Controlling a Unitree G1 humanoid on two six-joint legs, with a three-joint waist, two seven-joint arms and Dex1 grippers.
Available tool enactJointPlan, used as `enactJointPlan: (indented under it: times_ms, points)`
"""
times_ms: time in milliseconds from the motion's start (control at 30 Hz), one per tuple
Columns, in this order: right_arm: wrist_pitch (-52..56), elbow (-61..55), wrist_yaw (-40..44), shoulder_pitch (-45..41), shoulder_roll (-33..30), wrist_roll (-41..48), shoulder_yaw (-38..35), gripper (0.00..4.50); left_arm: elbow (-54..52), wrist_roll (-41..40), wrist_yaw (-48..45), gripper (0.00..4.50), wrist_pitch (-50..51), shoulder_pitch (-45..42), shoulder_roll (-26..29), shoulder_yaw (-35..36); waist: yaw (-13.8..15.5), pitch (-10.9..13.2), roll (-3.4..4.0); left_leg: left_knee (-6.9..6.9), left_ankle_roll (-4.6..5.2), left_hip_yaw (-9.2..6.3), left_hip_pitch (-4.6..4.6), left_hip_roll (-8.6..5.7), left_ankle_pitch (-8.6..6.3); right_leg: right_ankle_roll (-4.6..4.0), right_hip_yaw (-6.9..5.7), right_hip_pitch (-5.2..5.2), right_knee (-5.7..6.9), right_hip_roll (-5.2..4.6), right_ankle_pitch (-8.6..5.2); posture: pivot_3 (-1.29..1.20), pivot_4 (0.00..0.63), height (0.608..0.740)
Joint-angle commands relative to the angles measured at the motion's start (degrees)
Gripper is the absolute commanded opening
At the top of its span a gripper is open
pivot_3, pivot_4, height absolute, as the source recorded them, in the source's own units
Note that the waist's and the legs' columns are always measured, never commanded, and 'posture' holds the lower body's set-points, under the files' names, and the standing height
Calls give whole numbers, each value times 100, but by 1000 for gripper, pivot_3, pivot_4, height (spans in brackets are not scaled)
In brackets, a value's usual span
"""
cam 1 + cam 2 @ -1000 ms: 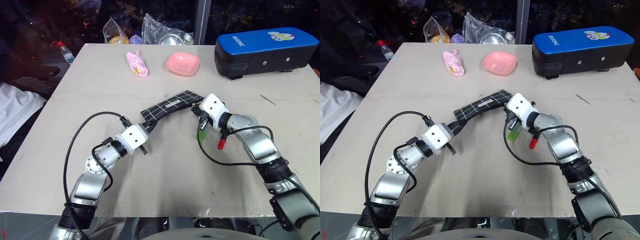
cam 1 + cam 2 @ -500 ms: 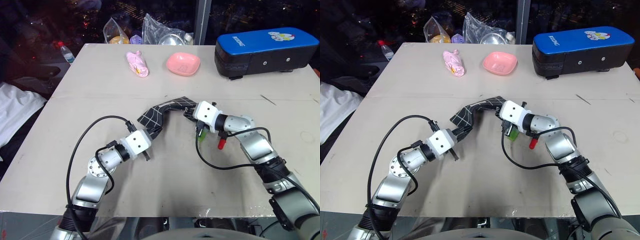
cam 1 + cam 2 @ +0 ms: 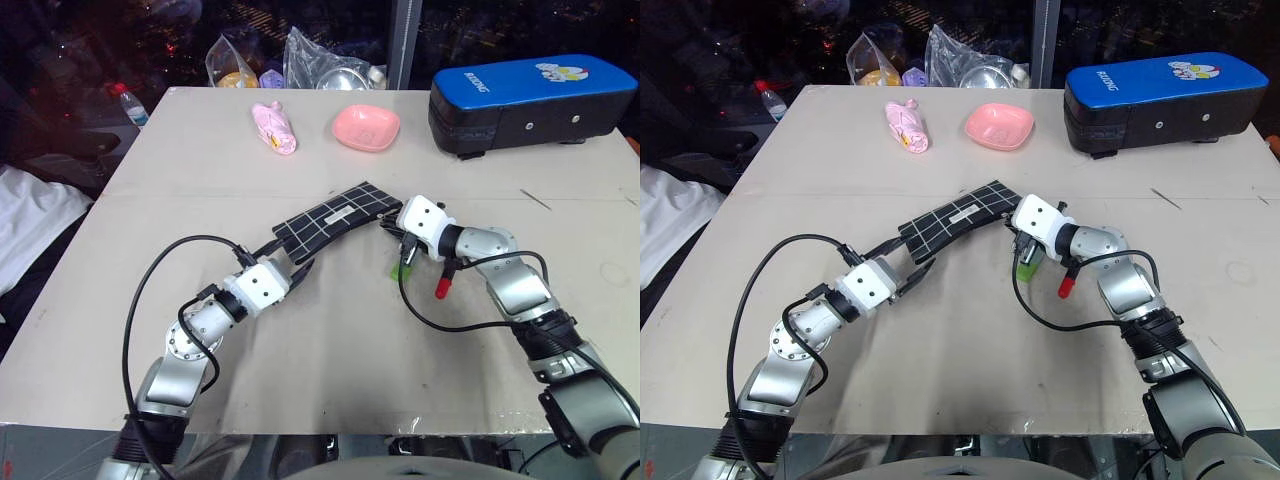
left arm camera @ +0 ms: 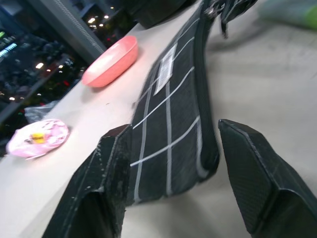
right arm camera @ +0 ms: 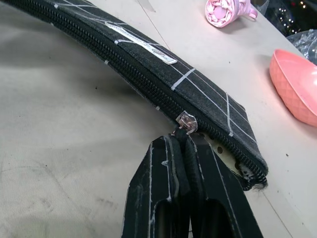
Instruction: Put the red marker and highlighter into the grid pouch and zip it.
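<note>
With left gripper point(image 4: 168, 163) released beside the pouch point(image 3: 335, 217), the right gripper point(image 5: 184, 141), clenched on the zipper pull point(image 5: 186, 122), should draw steadily.

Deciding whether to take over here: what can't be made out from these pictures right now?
- Red marker and highlighter: mostly hidden under the right arm in the head views.
- Grid pouch contents: hidden by its fabric.
- Zipper pull: right gripper is shut at it; what its fingers pinch is hidden.
- Pouch's far end: blurred, left wrist view.
</note>
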Motion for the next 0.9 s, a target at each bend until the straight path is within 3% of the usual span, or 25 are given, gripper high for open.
enactJointPlan:
  times_ms: [33, 300, 633, 733, 900]
  points:
    - [-11, -109, 4, -126, -39, 114, -262, 0, 402, 419, 262, 2871, -801, -174, 116, -112, 4, 0, 0, 0, 0, 0, 0, 0, 0, 0, -1, 0, 0, 0, 0, 0, 150, 740]
    - [94, -235, 94, -68, -40, 131, -293, 0, 1471, 1251, 1033, 2871, -1948, -761, 156, -304, 6, 0, 1, 0, 0, 3, 0, 0, 0, 0, -1, -1, 1, 0, 1, 0, 150, 740]
    - [282, -467, 147, 24, -152, 151, -315, 0, 1849, 1309, 1244, 2871, -2189, -1223, -8, -584, 5, 0, 1, 0, 0, 5, 0, 0, 0, 0, -1, -1, 1, 0, 1, 0, 150, 740]
    - [321, -517, 143, 42, -173, 153, -316, 0, 1839, 1240, 1261, 2173, -2206, -1301, -36, -607, 5, 0, 1, 1, 0, 5, 0, 0, 0, 0, -1, -1, 1, 1, 1, 0, 150, 740]
    - [381, -584, 128, 63, -160, 145, -290, 0, 1758, 1186, 1223, 204, -2176, -1346, -71, -644, 6, 0, 1, 1, 0, 5, -1, 0, 0, 0, -2, -1, 2, 1, 1, 0, 150, 740]
